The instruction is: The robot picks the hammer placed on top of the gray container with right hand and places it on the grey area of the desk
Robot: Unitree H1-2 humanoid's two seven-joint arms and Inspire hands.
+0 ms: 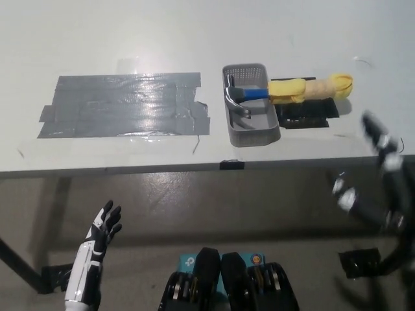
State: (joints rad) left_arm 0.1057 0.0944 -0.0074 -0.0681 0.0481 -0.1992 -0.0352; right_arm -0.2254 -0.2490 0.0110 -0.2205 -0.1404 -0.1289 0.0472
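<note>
Hammer (279,91): lies across the top of the gray container (250,129), steel claw head over the basket's inside, blue neck crossing the right-hand rim, yellow grip reaching out to the right above the counter (130,32). Untouched by either hand.

Gray container: small slotted basket, long side running away from the robot, standing on the white counter near its front edge.

Black mat (305,116): flat on the counter just beside the container's right wall, under the hammer's yellow grip.

Grey area (123,103): broad patch of overlapping grey tape strips on the counter, left of the container, its right end close to the basket but apart from it.

Right hand (376,175): black, blurred, raised at the picture's right below and right of the hammer, well apart from it; fingers spread open, holding nothing.

Left hand (104,227): white, at lower left below the counter's edge, over the floor; fingers apart, holding nothing.
</note>
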